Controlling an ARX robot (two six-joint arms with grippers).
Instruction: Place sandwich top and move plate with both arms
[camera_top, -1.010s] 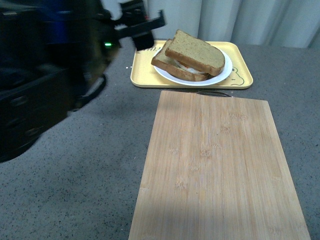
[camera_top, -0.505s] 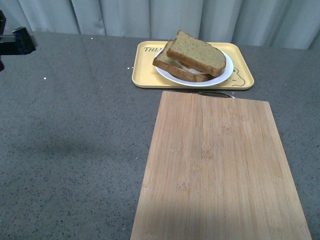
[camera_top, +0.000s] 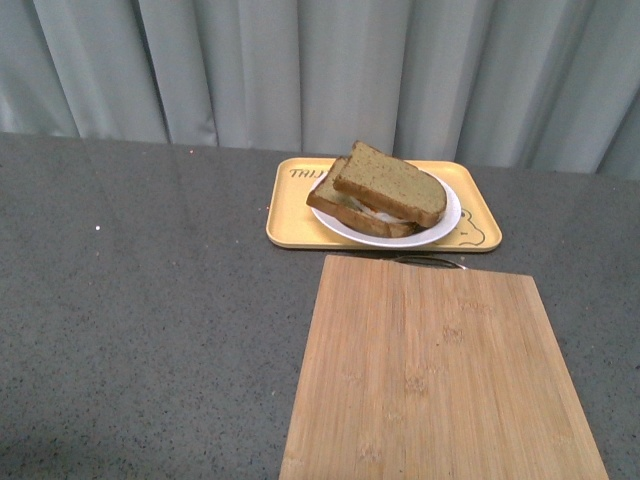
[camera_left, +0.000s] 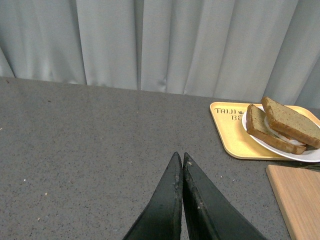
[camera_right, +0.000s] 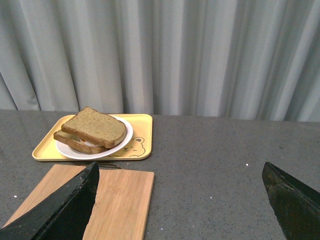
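The sandwich top (camera_top: 392, 183), a golden-brown bread slice, lies askew over a lower slice on the white plate (camera_top: 445, 218). The plate rests on a yellow tray (camera_top: 290, 215). Neither arm shows in the front view. In the left wrist view my left gripper (camera_left: 180, 156) is shut and holds nothing, high over the grey table, well short of the sandwich top (camera_left: 291, 122) and the plate (camera_left: 306, 155). The right wrist view has my right gripper (camera_right: 180, 167) open wide and empty, back from the sandwich top (camera_right: 97, 126) and plate (camera_right: 120, 146).
A bamboo cutting board (camera_top: 440, 380) lies in front of the tray, with a thin dark metal utensil (camera_top: 430, 260) between the two. A grey curtain (camera_top: 320, 70) hangs behind the speckled grey table (camera_top: 140, 300).
The black left arm, near the tray a second ago, has swung out to the left and left the front view. The view itself has tilted up, showing the curtain. The sandwich has not moved.
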